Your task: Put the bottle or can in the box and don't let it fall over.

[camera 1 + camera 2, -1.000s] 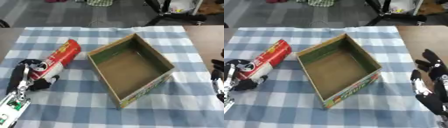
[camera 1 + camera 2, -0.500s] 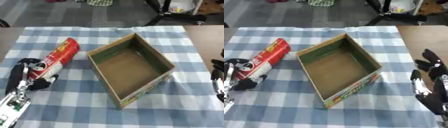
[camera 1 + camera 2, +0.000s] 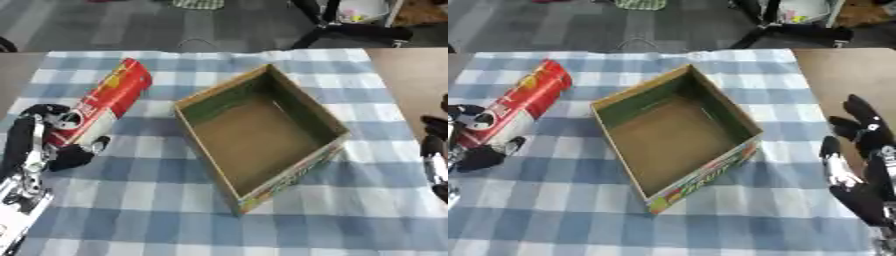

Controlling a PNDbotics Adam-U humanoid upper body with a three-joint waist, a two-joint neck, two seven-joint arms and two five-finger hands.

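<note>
A: The left hand [image 3: 54, 137] has its fingers curled round the base of the red can [image 3: 105, 107]; why?

B: To lift it; it is held just off the table beside the empty box [image 3: 262, 132]; the right hand [image 3: 864, 165] rests with fingers spread.

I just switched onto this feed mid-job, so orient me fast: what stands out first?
An open cardboard box sits empty in the middle of the blue checked tablecloth, turned askew. Left of it a red canister is held tilted just off the table, with the left hand curled round its near end. The right hand rests open at the right edge, fingers up.
</note>
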